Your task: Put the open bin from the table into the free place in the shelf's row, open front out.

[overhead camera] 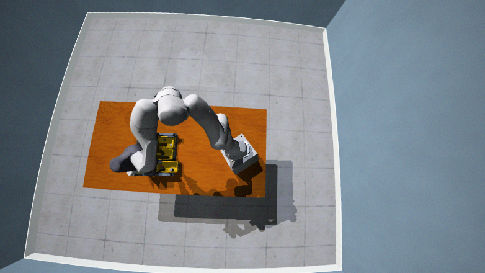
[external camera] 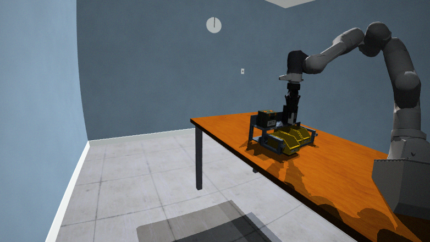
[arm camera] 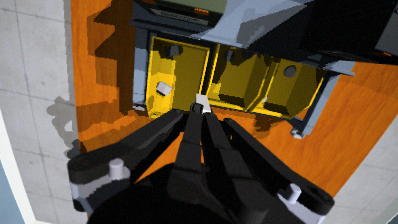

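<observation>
A: What's hidden at the shelf?

B: From the top view the arm covers its rear half. In the wrist view its upper board hides the bins' back ends.

A: And the bins?

B: Three yellow open bins sit side by side in the shelf's lower level. The left bin holds a small grey block. The middle bin and right bin each show a dark part, hard to make out.

A: Which is the task's bin?

B: I cannot tell; all three are in the row.

A: The gripper?

B: Clenched on nothing, fingertips pressed together, above the shelf's front, over the wall between the left and middle bins.
</observation>
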